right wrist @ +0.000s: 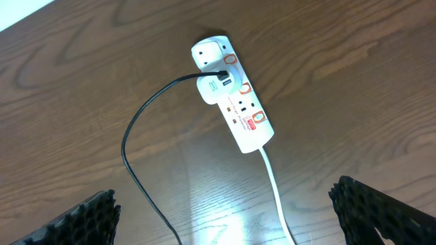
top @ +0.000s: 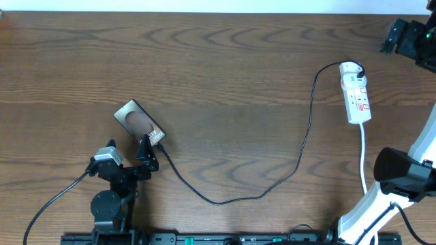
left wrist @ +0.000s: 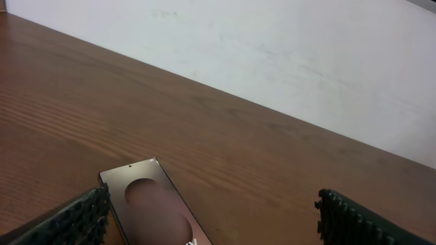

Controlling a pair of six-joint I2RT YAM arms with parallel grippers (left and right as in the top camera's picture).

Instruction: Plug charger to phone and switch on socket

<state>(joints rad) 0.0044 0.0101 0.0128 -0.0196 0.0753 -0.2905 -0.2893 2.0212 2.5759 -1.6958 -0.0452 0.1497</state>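
Brown wooden table (top: pixel 218 61): dark rectangular phone (top: pixel 138 121) at nine o'clock, white power strip (top: pixel 356 95) at three, thin black cable (top: pixel 306 136) between.

L arm (top: pixel 112 178): low, near front-left edge of desk (top: pixel 225 82), reaching fwd and slightly right.
L pincer (top: pixel 146 155): jaws wide apart, gripping nothing, well above desk; ribbed black fingers (left wrist: pixel 75 221) at both bottom corners of wrist view.
R arm (top: pixel 371 204): white link rising from front-right corner, dark wrist part above it.
R pincer (right wrist: pixel 225 218): jaws fully spread, holding nothing, high over desk, aimed downward.
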